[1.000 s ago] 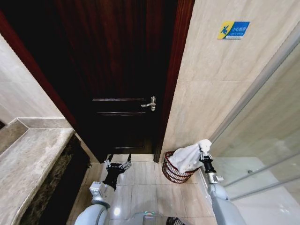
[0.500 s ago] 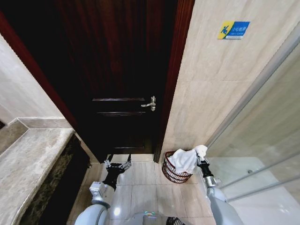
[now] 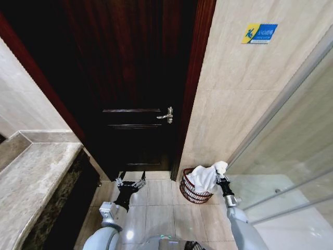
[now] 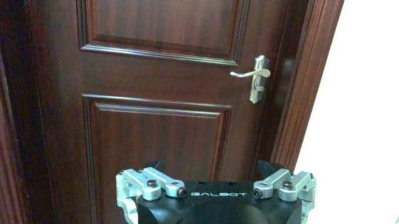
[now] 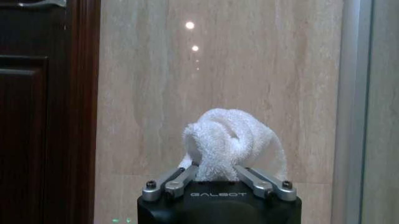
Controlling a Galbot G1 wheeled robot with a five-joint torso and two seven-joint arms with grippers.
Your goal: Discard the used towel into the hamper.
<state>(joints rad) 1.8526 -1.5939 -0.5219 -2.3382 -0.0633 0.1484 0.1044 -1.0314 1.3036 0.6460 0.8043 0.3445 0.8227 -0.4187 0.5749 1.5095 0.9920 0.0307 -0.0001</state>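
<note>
The right tool [image 3: 222, 178] is gripping a white towel [image 3: 204, 177] by one bunched end, its fingers [image 5: 181, 179] clenched on the cloth. Most of the towel is draping down into the hamper [image 3: 193, 191], a dark-red wire basket that is standing on the tiled floor [image 3: 161, 208] in the corner between the dark wooden door [image 3: 132, 78] and the beige tiled wall [image 3: 239, 94], just beside the glass shower panel [image 3: 291, 172]. In the right wrist view, the towel's gathered end is bulging up above the fingers, and the word "GALBOT" is showing on the tool's black body.

The left tool [image 3: 130, 183] is hanging low in front of the door, well apart from the hamper, with its fingers [image 4: 149, 182] spread wide and holding nothing; the same "GALBOT" lettering is showing in the left wrist view below the silver door handle [image 4: 255, 79].

A blue and yellow sign [image 3: 258, 33] is sitting high on the wall; its writing is too small to read. A grey stone desk [image 3: 31, 182] is running along the robot's left.
</note>
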